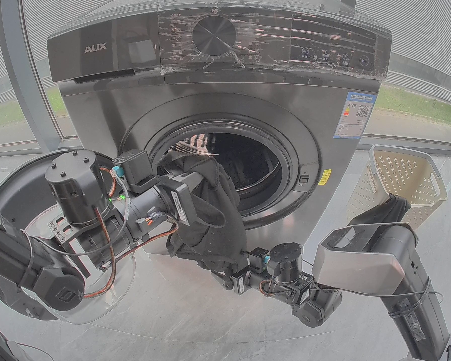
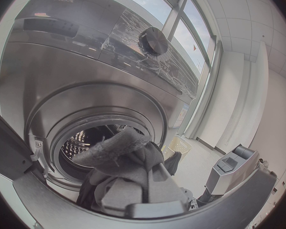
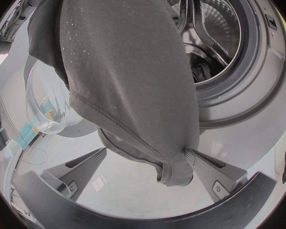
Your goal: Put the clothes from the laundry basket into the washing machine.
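Pale glossy floor (image 1: 185, 317) — tall windows (image 2: 189, 37)

Bright window (image 1: 421, 96) daylight, drum (image 1: 250, 161) seemingly dim

Pale glossy floor (image 1: 185, 317) bearing washing machine (image 1: 135, 106) and, beside it, laundry basket (image 1: 411, 176)

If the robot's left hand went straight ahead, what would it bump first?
The left hand, gripping dark clothes, points into the open drum of the washing machine. It would probably meet the drum's inside first, though depth is unclear.
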Tool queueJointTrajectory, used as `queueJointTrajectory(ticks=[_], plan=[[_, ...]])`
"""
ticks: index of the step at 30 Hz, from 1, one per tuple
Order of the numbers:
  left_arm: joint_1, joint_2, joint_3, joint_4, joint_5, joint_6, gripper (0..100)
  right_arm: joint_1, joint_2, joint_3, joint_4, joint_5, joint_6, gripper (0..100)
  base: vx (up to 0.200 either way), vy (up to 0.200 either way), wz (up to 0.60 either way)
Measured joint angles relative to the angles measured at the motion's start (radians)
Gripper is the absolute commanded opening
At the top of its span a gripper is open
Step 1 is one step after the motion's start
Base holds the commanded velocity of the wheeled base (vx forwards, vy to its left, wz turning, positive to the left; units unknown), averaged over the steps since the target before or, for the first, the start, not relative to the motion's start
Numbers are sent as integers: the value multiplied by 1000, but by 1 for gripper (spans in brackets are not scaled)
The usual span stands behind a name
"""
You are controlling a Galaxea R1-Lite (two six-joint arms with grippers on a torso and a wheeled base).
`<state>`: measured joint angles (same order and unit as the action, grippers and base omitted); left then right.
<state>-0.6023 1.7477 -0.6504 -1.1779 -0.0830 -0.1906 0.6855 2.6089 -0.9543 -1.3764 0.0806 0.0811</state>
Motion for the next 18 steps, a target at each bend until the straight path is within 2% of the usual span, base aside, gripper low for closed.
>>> queueJointTrajectory(ticks=[18], plan=[[-4, -8, 0, 0, 0, -3, 0, 15, 45, -43, -14, -5, -1, 100, 0, 0, 0]])
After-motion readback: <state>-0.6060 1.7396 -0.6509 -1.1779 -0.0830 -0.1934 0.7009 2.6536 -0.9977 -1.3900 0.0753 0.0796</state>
